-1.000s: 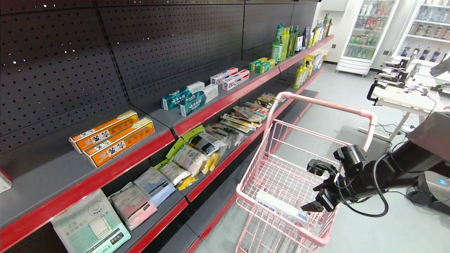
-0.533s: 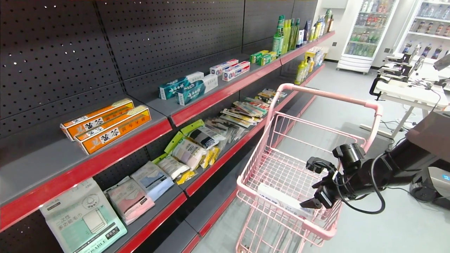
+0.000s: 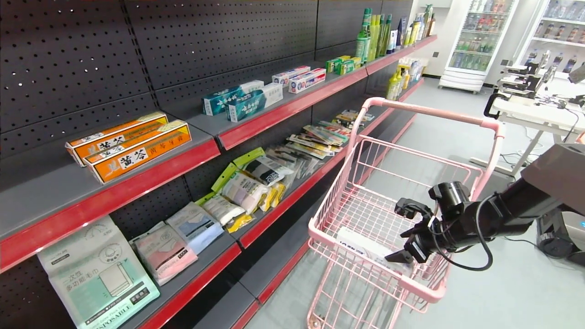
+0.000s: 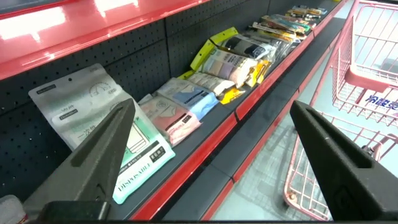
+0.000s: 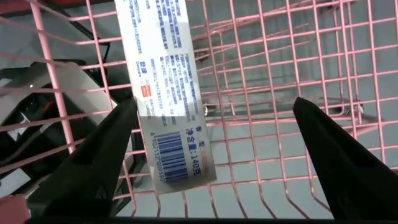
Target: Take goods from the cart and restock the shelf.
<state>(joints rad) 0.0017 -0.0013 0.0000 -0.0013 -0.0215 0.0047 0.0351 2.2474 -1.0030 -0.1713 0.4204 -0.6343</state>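
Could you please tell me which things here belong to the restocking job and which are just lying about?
Job: pink wire cart, long white box inside it, grey red-edged shelf, open right claw.
Lying about: glass-door drinks fridge, white table.

I see the grey red-edged metal shelf (image 3: 41,192) carrying two orange cardboard boxes (image 3: 132,148), and the pink wire cart (image 3: 434,113) holding one white carton (image 3: 361,246).

Big black characters are showing on the orange boxes (image 3: 132,148). A barcode with tiny numbers is sitting on the white box (image 5: 166,106). Capital letters are running along the green pack (image 4: 149,149).
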